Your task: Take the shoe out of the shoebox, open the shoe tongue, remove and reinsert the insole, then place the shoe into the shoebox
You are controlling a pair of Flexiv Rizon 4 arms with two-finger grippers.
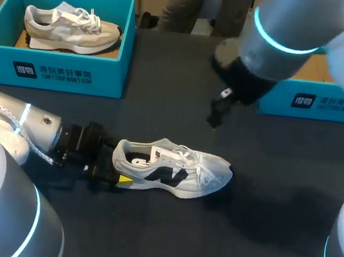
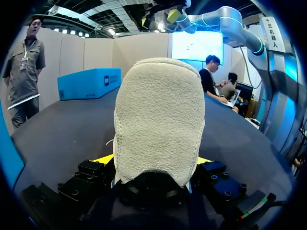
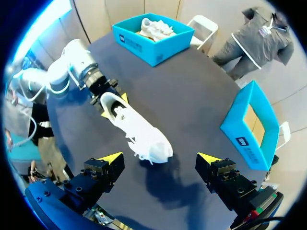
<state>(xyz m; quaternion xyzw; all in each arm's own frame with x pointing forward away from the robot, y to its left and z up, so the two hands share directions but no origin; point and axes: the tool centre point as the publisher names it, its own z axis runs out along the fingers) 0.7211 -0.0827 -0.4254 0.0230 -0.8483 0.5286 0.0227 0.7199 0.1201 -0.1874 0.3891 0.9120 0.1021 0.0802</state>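
Left claw clamps the white shoe by its heel on the desk; right claw hangs above, wide open.

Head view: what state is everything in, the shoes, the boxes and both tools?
white shoe: out on the table, upright, heel gripped.
left tool: shut on the white shoe's heel.
right tool: open, empty, above the table.
left shoebox: open, beige shoe inside.
right shoebox: open, empty.
beige shoe: inside the left shoebox.
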